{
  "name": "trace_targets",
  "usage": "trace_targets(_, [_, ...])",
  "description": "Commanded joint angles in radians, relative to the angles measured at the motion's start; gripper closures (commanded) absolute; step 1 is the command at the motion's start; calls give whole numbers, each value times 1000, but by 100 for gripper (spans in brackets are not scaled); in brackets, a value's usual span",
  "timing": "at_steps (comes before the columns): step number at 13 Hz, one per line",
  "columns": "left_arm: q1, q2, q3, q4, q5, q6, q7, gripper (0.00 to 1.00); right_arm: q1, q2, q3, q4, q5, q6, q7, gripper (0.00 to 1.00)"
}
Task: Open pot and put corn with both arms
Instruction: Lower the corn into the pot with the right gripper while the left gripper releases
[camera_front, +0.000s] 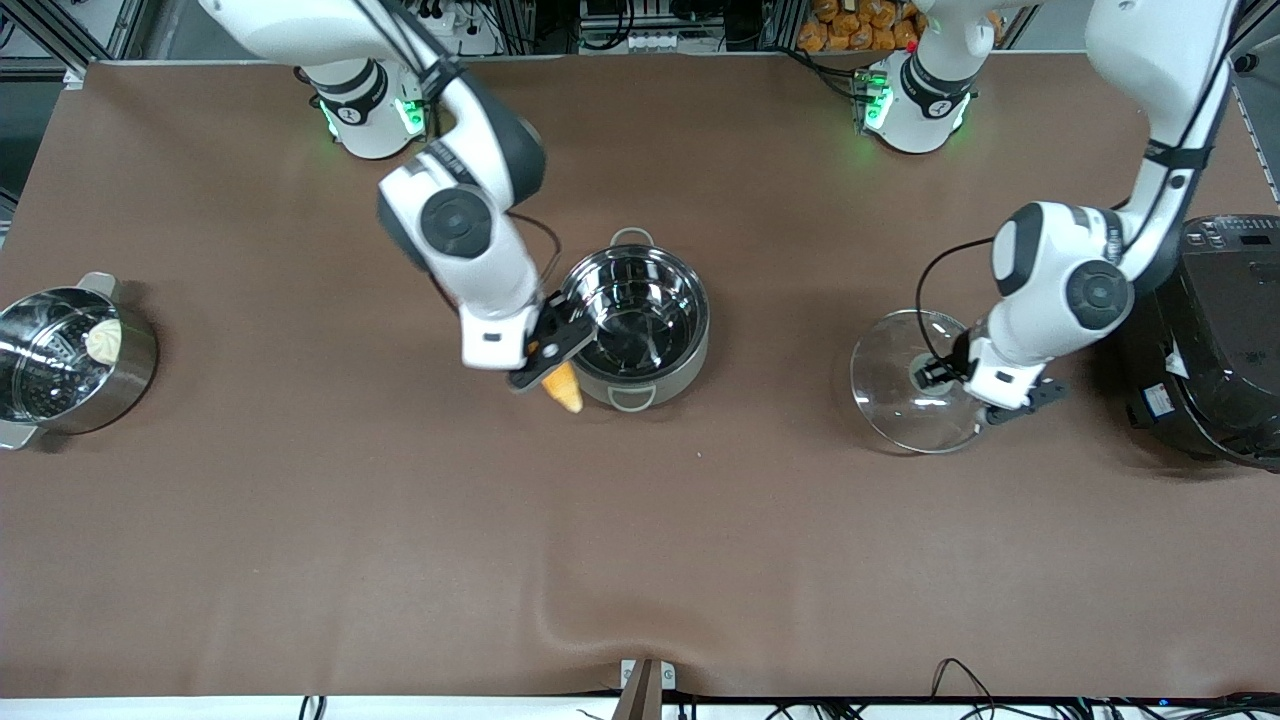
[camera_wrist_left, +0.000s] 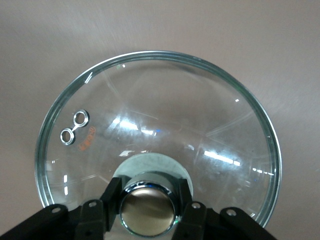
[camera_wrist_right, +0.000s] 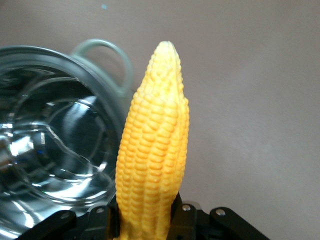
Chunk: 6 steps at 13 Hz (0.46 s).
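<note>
While the left gripper (camera_front: 962, 375) is pinching the glass lid (camera_front: 905, 385) by its knob, the right gripper (camera_front: 548, 352) is gripping the corn (camera_front: 564, 388), tip pointing away, just beside the open pot (camera_front: 640, 325).

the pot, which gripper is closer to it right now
Right. The right gripper holds the corn right beside the rim of the open pot. The left gripper is off toward the left arm's end of the table, shut on the knob of the glass lid.
</note>
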Motion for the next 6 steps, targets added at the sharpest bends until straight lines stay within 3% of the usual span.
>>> trace_targets(1, [-9,-31,-14,-65,-11,60,18,100,64,18,-10,34,-66,-15,82,100])
trace_targets(4, [-9,-21,-15,-99,30,74,20,100,118,76,-11,87,-103,-15,116,100])
trace_targets(6, [-9,-9,-15,-114,56,88,20,100,153,115,-11,107,-175,-15,176,100])
